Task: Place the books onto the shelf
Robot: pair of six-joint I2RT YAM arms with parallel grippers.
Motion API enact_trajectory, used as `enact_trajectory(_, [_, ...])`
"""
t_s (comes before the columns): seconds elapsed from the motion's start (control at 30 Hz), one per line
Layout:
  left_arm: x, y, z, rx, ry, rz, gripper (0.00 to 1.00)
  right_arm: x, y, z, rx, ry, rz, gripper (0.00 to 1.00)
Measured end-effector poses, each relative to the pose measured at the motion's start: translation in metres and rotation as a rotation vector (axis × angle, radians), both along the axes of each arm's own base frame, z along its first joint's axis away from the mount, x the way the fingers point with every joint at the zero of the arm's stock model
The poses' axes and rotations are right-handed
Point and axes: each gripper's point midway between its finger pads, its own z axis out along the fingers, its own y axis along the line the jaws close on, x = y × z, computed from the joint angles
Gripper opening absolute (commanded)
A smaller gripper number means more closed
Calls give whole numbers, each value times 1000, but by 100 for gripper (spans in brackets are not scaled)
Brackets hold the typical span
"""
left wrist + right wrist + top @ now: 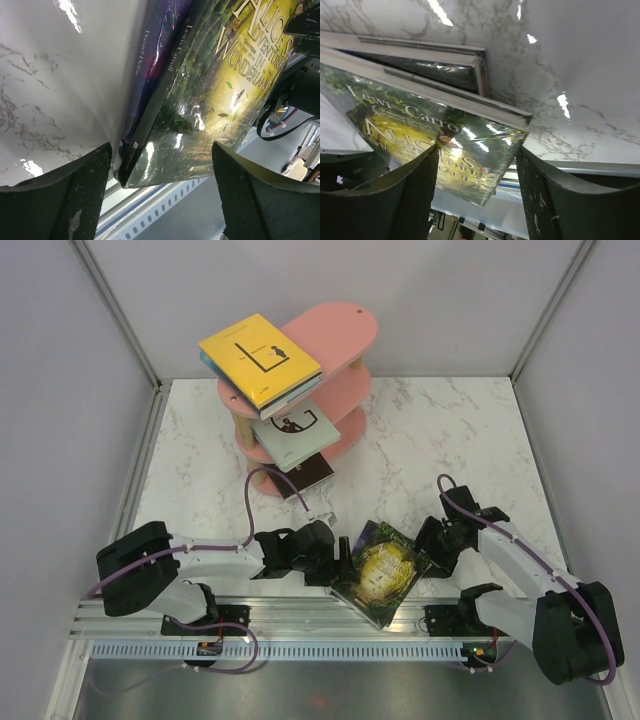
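Left tool [338,565] stands open at the 9 o'clock side of the green book [385,565], jaws straddling its spine corner without pinching it. Right tool [430,550] is open too, at the book's 3 o'clock, with the opposite corner between its fingers. The green book lies on a dark book [150,65]. Both sit at 6 o'clock on the table [450,440], their near corner hanging over the edge above the rail. The shelf [335,325] stands well apart at 11 o'clock. It carries a yellow book [258,355] on top, a grey book [290,430] on the middle board and a black book [312,472] at the bottom.

I judge the step in hand to be getting a sound grip on the green book alone. The two spines lie nearly flush, so I want one finger to enter between the covers, and the overhang gives me room for that. The wrap looks glossy and slippery, so I should bite well past the corner before closing. One tool can steady the dark book while the other lifts. After that I would carry the book level toward 11 o'clock, clear of the posts, to the bare end of the top board.
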Motion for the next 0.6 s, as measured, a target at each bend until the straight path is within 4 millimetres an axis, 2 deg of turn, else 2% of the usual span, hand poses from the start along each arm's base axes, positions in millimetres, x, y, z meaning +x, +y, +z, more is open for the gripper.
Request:
enact_trajectory(0.03, [0,-1,-1,-1,-1,-1,78,0,3,0,13,-1,1,64])
enact_trajectory(0.13, [2,-3,1,-14,-13,-9,72,0,13,0,57,-11,11,48])
enact_trajectory(0.2, [1,-2,-1,-12,-16,-11,69,1,20,0,85,-22,21,42])
enact_trajectory(0.23, [1,-1,-3,-12,-15,-13,68,1,22,0,97,-23,22,33])
enact_trajectory(0.37, [-1,1,-7,-20,-14,-18,62,1,35,3,153,-30,35,22])
enact_trajectory(0.47, [-3,2,-8,-36,-9,-22,50,2,37,3,165,-31,36,21])
enact_trajectory(0.5, [-5,1,-8,-47,-3,-27,37,2,37,3,165,-31,36,21])
enact_trajectory(0.6, [-7,2,-8,-68,-1,-28,20,3,39,2,173,-30,40,21])
